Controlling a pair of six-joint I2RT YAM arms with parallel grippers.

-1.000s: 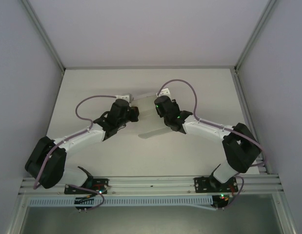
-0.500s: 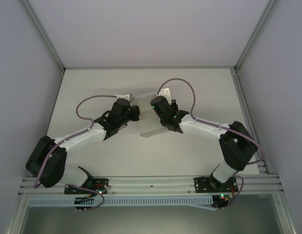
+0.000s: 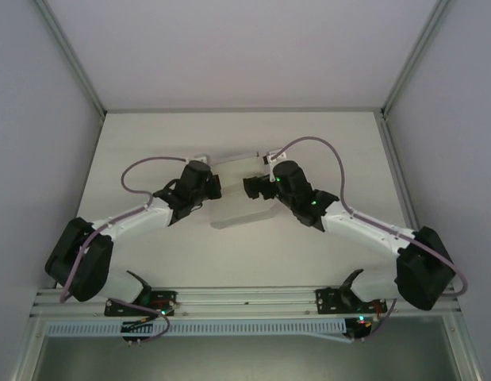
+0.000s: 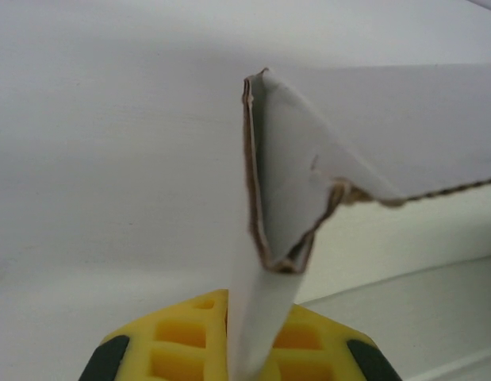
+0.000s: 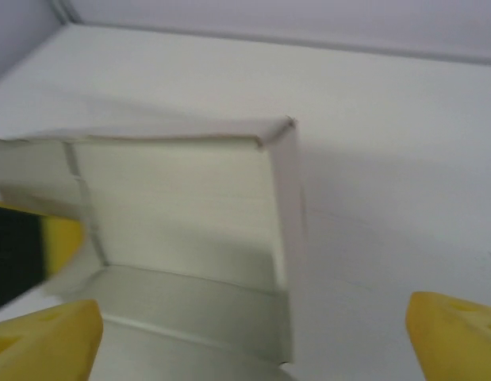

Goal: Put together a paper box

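Holding the paper box (image 3: pixel 232 198) steady with my left claw (image 3: pixel 212 187) while the right one works is, I judge, what this fold calls for. The box sits part-formed at the middle of the bench (image 3: pixel 150 143), between my two claws, with a floor panel lying flat and walls standing up from it.

To do it well, I should not tug with the left, or the thin card may crease away from its fold line. The right should meet a wall along its length, not at the corner, and push it square. The doubled edge in the left wrist view looks a little ragged, so it may spring back if I let go too soon.

My left claw is clamped tight on a thin flap at the box's left side, and the paper strip runs straight down between my yellow pads (image 4: pixel 182 333). My right claw (image 3: pixel 251 187) is spread wide at the box's right side and grips nothing. Its yellow fingertips (image 5: pixel 455 333) stand far apart, with the upright corner ahead of them. Whether one fingertip brushes the floor panel I cannot tell.
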